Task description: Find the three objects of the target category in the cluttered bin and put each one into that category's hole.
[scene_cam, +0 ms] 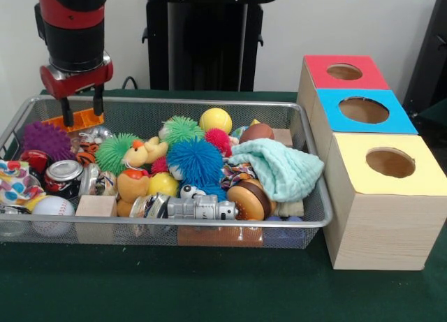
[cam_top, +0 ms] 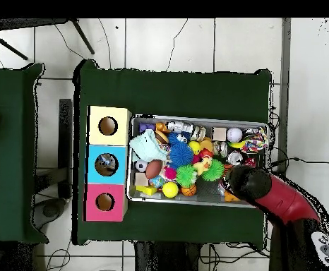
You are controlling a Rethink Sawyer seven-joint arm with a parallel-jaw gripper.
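The silver wire-mesh bin is full of mixed toys; it also shows in the overhead view. My gripper hangs over the bin's back left corner, fingers apart and empty, just above a flat orange piece. Three wooden boxes stand to the right of the bin, each with a round hole: red top, blue top, yellow top. In the overhead view my arm covers the gripper at the bin's lower right corner.
In the bin lie a purple spiky ball, green spiky ball, blue spiky ball, yellow ball, teal cloth, baseball, soda can, silver robot toy and wooden block.
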